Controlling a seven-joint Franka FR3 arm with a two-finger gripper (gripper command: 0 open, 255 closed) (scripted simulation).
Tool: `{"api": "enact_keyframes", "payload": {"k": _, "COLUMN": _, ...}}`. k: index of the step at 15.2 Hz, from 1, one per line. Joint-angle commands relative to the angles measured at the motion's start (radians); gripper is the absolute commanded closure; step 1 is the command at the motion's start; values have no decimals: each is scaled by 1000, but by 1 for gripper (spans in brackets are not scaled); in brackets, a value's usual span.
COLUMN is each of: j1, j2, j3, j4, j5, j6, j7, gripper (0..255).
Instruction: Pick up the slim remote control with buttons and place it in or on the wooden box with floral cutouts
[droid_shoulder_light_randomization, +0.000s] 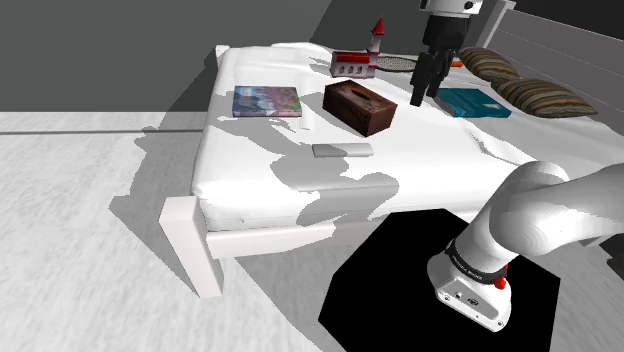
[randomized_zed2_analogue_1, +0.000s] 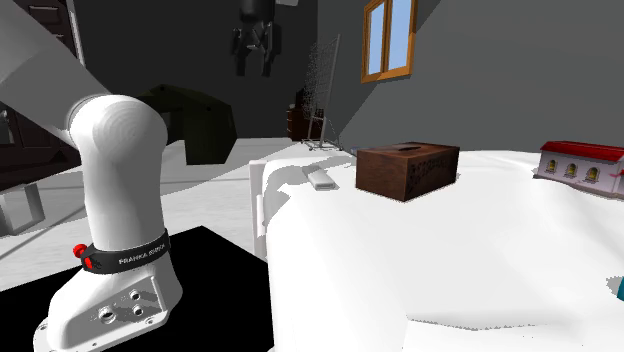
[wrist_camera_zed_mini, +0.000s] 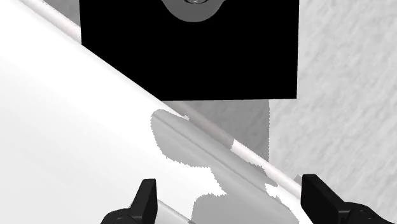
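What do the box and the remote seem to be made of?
Box: probably wood, going by its dark reddish-brown, matte faces and the faint pattern on one side. Remote: drawn plain light grey and matte, so its material cannot be told.

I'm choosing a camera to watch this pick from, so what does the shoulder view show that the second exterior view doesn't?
The shoulder view adds a colourful book and two striped pillows on the bed. The second exterior view adds a window in the far wall. Both share the grey remote, the brown box, the red-roofed toy building and the open pincer high in the air.
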Motion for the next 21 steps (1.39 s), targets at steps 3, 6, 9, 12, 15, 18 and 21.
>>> {"api": "enact_keyframes", "payload": {"k": 3, "j1": 14, "j2": 26, "j3": -21, "j4": -38, "j5": -21, "j6": 71, "j7": -68, "gripper": 0}}
{"api": "enact_keyframes", "payload": {"k": 6, "j1": 35, "j2": 78, "j3": -52, "j4": -83, "j5": -48, "j6": 181, "j7": -166, "gripper": 0}}
{"api": "enact_keyframes", "payload": {"k": 9, "j1": 56, "j2": 145, "j3": -83, "j4": -115, "j5": -70, "j6": 293, "j7": -262, "gripper": 0}}
{"api": "enact_keyframes", "payload": {"k": 12, "j1": 77, "j2": 225, "j3": -111, "j4": -132, "j5": -84, "j6": 404, "j7": -356, "gripper": 0}}
{"api": "enact_keyframes", "payload": {"k": 15, "j1": 99, "j2": 316, "j3": -136, "j4": -136, "j5": -91, "j6": 513, "j7": -450, "gripper": 0}}
{"api": "enact_keyframes", "payload": {"k": 18, "j1": 123, "j2": 416, "j3": -157, "j4": -127, "j5": -88, "j6": 619, "j7": -545, "gripper": 0}}
{"api": "enact_keyframes", "payload": {"k": 21, "j1": 146, "j2": 522, "j3": -174, "j4": -105, "j5": -74, "j6": 717, "j7": -642, "gripper": 0}}
